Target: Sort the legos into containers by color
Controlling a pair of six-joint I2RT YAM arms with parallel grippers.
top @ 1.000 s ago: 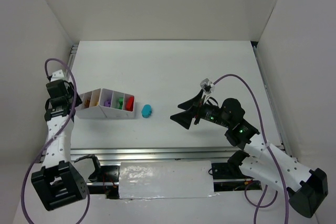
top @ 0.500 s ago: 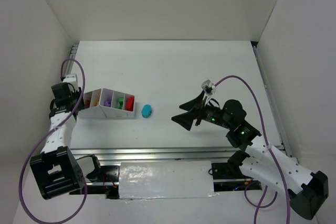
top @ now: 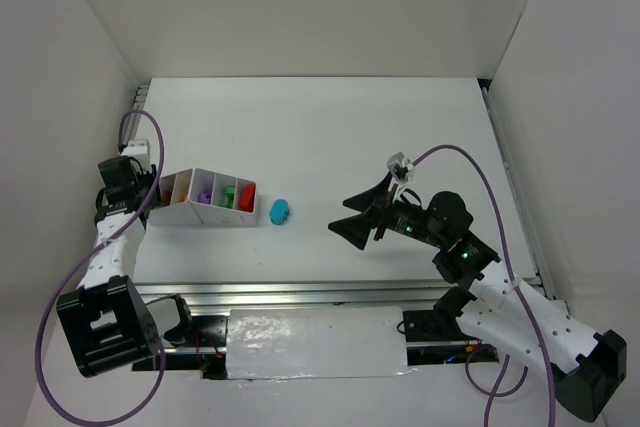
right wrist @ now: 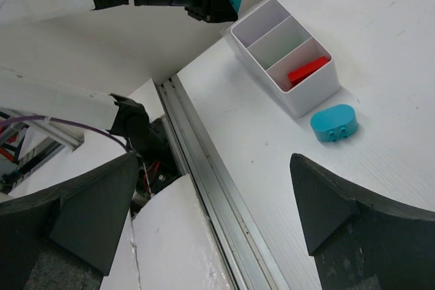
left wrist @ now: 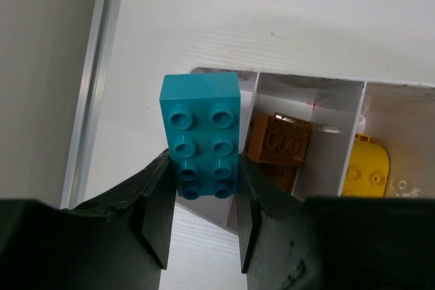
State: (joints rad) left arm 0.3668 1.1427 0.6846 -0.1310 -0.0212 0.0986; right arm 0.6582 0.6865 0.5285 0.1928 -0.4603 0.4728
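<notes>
A teal rectangular brick is clamped between the fingers of my left gripper, which is shut on it. It hangs over the slanted left end of the white divided tray. Just right of the brick, in the tray, lie an orange brick and a yellow one. Further along the tray, purple, green and red bricks sit in their own compartments. A teal oval brick lies on the table beside the tray's right end. My right gripper stands open and empty, well right of the oval brick.
An aluminium rail runs along the table's near edge, and another along the left side near the tray. White walls enclose the table on three sides. A purple cable loops above the left arm.
The left arm moved down toward the tray's left end with the teal brick, and is still moving slowly. The right arm drifted a little to the right, still open.
</notes>
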